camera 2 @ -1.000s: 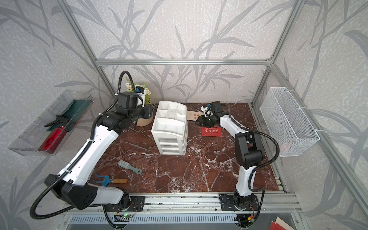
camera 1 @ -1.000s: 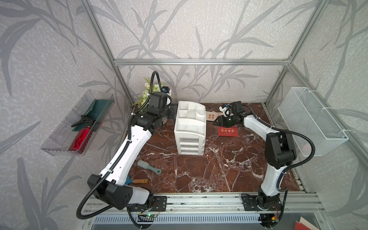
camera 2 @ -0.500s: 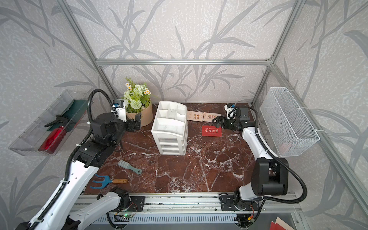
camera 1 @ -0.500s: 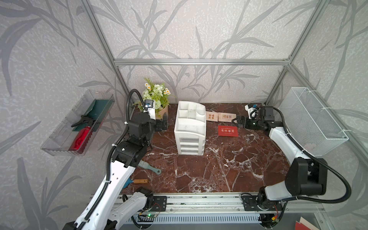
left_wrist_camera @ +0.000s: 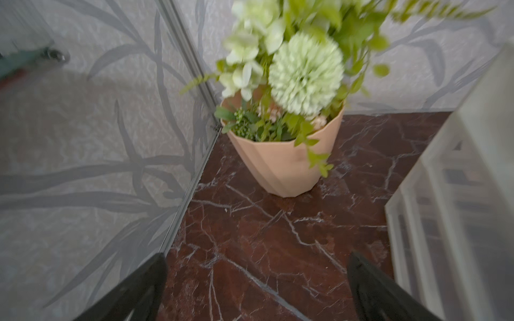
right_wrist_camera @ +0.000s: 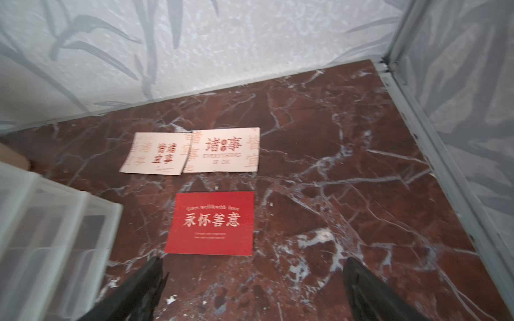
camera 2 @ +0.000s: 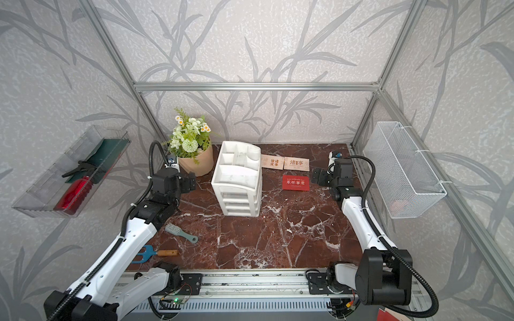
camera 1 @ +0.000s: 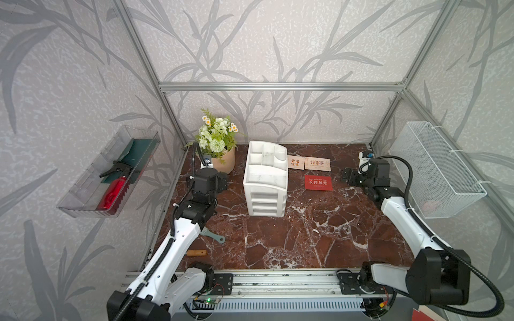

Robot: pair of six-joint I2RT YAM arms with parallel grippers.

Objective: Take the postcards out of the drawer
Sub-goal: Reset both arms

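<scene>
Three postcards lie flat on the marble table, right of the white drawer unit (camera 1: 265, 183): two cream ones (camera 1: 295, 162) (camera 1: 317, 164) side by side and a red one (camera 1: 318, 183) in front of them. The right wrist view shows the cream pair (right_wrist_camera: 155, 153) (right_wrist_camera: 225, 150) and the red card (right_wrist_camera: 211, 223) just beyond my right gripper (right_wrist_camera: 253, 264), which is open and empty. My left gripper (left_wrist_camera: 256, 261) is open and empty over bare marble, left of the unit. The unit's drawers look pushed in.
A flower pot (camera 1: 222, 161) stands at the back left, ahead of the left gripper. A brush (camera 1: 212, 236) and a wooden-handled garden fork (camera 2: 155, 253) lie front left. A wire basket (camera 1: 436, 169) hangs on the right wall, and a clear tray (camera 1: 108, 172) on the left wall.
Both grippers opened. The right gripper left a cream postcard beside the other one and drew back to the right. The left arm pulled back from beside the drawer unit toward the front left.
</scene>
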